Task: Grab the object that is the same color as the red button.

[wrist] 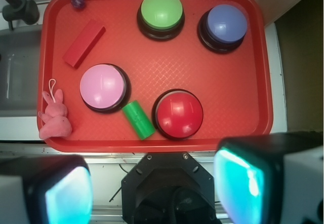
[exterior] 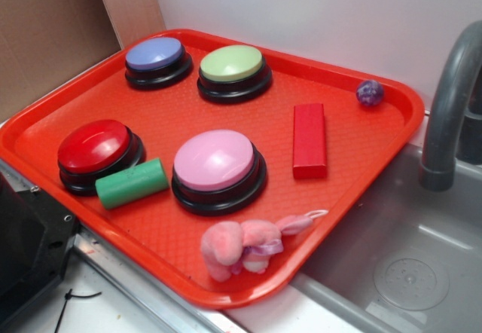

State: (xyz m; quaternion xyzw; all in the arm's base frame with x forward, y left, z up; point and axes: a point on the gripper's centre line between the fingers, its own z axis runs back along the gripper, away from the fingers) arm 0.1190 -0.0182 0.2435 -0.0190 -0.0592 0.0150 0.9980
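The object, a small red rectangular block (exterior: pixel 309 140) (wrist: pixel 84 43), lies flat on the red tray (exterior: pixel 166 231) (wrist: pixel 243 97), between the pink-domed button and the purple ball. The red button (exterior: pixel 96 148) (wrist: pixel 178 113) stands at the tray's other side, with a green cylinder (exterior: pixel 131 182) (wrist: pixel 138 119) touching its base. My gripper (wrist: pixel 154 191) is open with nothing between its fingers; it hangs high above the robot's base, outside the tray's near edge, far from the block. It does not show in the exterior view.
On the tray also stand a pink button (exterior: pixel 216 164) (wrist: pixel 103 87), a green button (exterior: pixel 233 67) (wrist: pixel 161 12) and a blue button (exterior: pixel 157 56) (wrist: pixel 225 25). A pink plush rabbit (exterior: pixel 241 242) (wrist: pixel 54 117) and a purple ball (exterior: pixel 370 92) (wrist: pixel 77 0) lie near its rim. A grey sink (exterior: pixel 410 273) with a faucet (exterior: pixel 448 114) adjoins the tray.
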